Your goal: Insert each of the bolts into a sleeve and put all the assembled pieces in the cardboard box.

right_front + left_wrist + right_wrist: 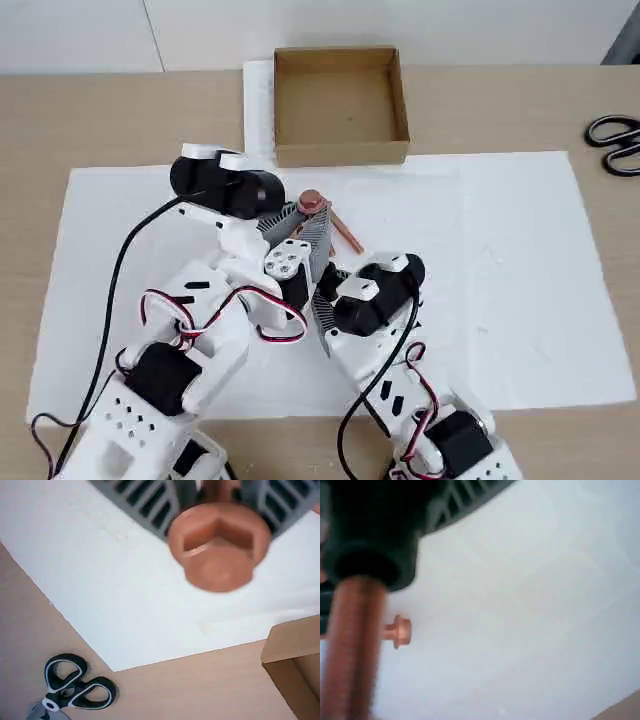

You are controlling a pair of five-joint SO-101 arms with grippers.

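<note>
Two arms meet over white paper (500, 260) below the box (340, 152): left gripper (310, 216) clamps a copper bolt (220, 545) (threaded rod (347, 233) just beside); right gripper (322, 287) close behind, grip impossible to tell.

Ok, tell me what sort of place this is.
Probably a robotics workbench: two small arms at a table laid with paper, the left holding a bolt, with a box and scissors nearby.
</note>
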